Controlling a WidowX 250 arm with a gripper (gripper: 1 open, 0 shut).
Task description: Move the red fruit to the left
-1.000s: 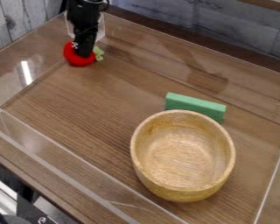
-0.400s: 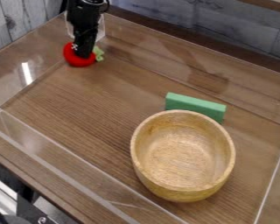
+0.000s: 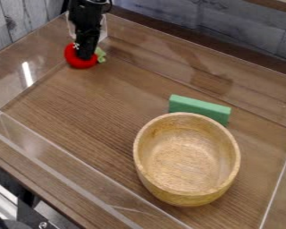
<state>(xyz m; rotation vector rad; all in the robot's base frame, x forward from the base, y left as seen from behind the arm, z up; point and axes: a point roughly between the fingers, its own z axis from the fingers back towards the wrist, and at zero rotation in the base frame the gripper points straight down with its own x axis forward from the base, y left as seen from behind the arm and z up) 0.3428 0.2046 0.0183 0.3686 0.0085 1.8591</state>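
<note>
The red fruit (image 3: 79,55) rests on the wooden table at the far left, its green leafy tip (image 3: 100,55) pointing right. My black gripper (image 3: 86,43) comes down steeply onto it from above, its dark fingers set close together on the fruit's top. No gap shows between the fingers and the fruit. The fruit's upper part is hidden behind the fingers.
A wooden bowl (image 3: 188,159) stands at the front right, with a flat green block (image 3: 200,108) just behind it. Clear plastic walls (image 3: 26,76) ring the table, and a grey plank wall rises at the back.
</note>
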